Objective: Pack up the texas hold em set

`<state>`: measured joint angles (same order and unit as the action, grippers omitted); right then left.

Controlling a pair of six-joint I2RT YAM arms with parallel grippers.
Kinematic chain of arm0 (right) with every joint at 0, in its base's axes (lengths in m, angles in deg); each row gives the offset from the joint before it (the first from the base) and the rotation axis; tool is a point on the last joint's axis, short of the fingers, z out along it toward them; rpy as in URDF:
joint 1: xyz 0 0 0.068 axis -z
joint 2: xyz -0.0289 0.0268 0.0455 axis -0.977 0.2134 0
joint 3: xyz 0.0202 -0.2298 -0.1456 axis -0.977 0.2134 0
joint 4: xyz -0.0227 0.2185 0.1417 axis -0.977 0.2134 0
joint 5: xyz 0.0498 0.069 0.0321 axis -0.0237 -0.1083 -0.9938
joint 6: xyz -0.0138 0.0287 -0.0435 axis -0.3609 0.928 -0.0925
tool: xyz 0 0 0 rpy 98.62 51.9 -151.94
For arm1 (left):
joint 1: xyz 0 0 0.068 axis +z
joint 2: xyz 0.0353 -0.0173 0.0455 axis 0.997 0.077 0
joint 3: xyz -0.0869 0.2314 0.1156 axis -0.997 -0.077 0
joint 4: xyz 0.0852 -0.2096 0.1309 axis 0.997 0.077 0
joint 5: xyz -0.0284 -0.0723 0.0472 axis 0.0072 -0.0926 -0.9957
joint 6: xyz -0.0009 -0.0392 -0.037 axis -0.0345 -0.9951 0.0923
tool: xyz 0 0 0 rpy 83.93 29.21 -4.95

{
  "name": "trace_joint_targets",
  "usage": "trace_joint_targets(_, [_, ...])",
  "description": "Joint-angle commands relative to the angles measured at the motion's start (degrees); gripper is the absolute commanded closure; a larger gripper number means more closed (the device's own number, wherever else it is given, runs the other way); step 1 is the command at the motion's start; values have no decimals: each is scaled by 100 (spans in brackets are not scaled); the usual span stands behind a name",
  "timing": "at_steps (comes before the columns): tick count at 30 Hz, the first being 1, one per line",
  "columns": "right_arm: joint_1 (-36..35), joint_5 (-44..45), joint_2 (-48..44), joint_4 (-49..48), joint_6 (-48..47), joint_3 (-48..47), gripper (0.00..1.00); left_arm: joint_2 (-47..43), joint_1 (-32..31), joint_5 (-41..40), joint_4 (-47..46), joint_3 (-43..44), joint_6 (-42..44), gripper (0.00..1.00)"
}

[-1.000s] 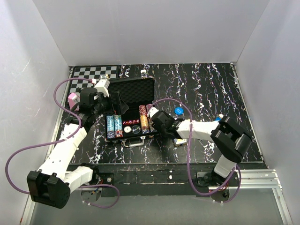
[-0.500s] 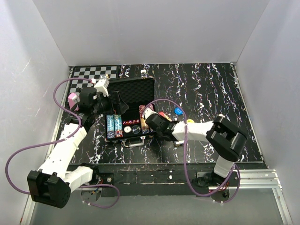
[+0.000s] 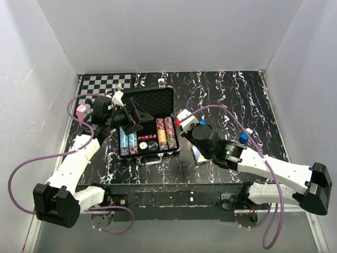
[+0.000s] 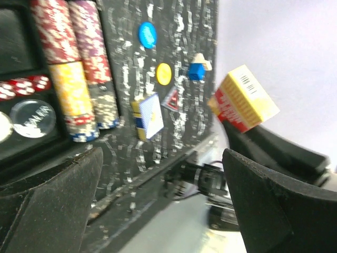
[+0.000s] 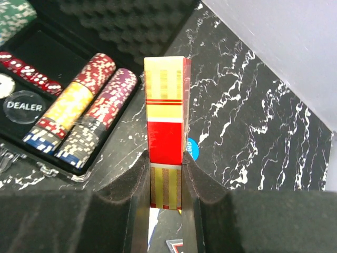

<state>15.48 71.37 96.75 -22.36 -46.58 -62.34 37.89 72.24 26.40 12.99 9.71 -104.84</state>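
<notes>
The texas hold em set's black briefcase (image 3: pixel 158 97) lies open, foam lid at the back, with chip rows (image 3: pixel 165 132) and a clear dealer button (image 5: pixel 21 106) in its tray. My right gripper (image 5: pixel 166 179) is shut on a red and yellow card deck (image 5: pixel 166 126), held upright above the table just right of the case (image 3: pixel 180 117). A blue card deck (image 4: pixel 150 116) lies on the table near the case's front right corner. My left gripper (image 4: pixel 163 174) hangs open and empty over the case's left part (image 3: pixel 138 120).
A blue round button (image 4: pixel 148 35), a yellow one (image 4: pixel 164 74) and a small blue cube (image 4: pixel 197 70) lie on the marbled table right of the case. A chessboard (image 3: pixel 105 81) sits at the back left. White walls enclose the table.
My right gripper has shut on the red deck and lifted it off the table, its arm swinging out to the right. The left gripper shifted slightly right over the case.
</notes>
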Motion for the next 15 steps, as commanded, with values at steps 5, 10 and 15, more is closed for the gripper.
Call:
trace_joint_targets(5, [-916,580,194,-828,-1070,-82,99,22,-361,845,-1242,-98,-2368,2])
trace_joint_targets(10, [-1321,880,616,-1374,-1730,-205,99,372,-686,1002,-1286,-238,-2545,2])
trace_joint_targets(15, [-1558,907,924,-1866,-2257,-249,99,672,-854,1424,-1436,-414,-2642,2])
